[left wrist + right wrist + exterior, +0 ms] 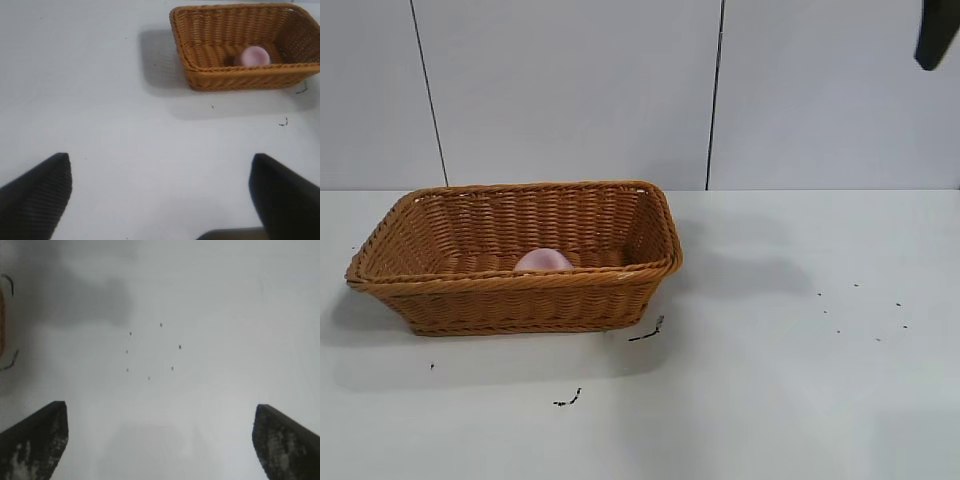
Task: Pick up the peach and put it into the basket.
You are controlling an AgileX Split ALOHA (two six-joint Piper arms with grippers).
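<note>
The pale pink peach (543, 261) lies inside the orange-brown wicker basket (620, 275) at the table's left, behind the near wall. The left wrist view shows both from afar: the peach (255, 55) on the floor of the basket (210, 77). My left gripper (160, 197) is open and empty above bare table, well apart from the basket. My right gripper (160, 440) is open and empty, high above the right side of the table; a dark finger (936, 32) of it shows at the exterior view's top right corner.
The white table (800, 400) carries small black marks (647, 333) just in front of the basket and specks (865, 310) at the right. A grey panelled wall stands behind. The basket's edge (1, 325) shows at the border of the right wrist view.
</note>
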